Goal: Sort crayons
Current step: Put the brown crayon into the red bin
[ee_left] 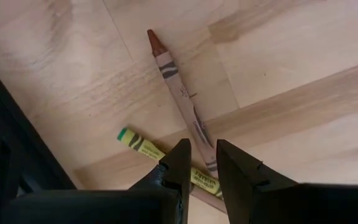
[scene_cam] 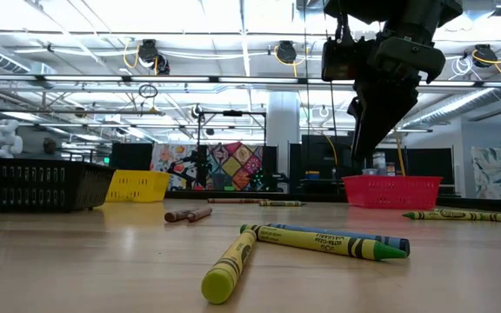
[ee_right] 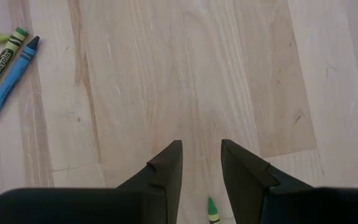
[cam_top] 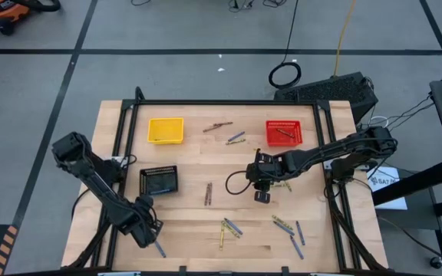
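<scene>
Presently, the left end effector point(ee_left: 199, 163) is held low over the front-left part of the wooden table point(cam_top: 190, 161), its fingers slightly apart astride a brown crayon point(ee_left: 180, 93) that lies across a yellow-green crayon point(ee_left: 143, 148). The right end effector point(ee_right: 201, 163) is positioned above the table's middle, fingers apart and empty, with a green crayon tip point(ee_right: 212, 211) seen between them. Loose crayons point(cam_top: 229, 228) are scattered along the front and near the red basket point(cam_top: 284, 133), which holds one. A yellow basket point(cam_top: 166, 129) and a black basket point(cam_top: 159, 180) are set to the left.
</scene>
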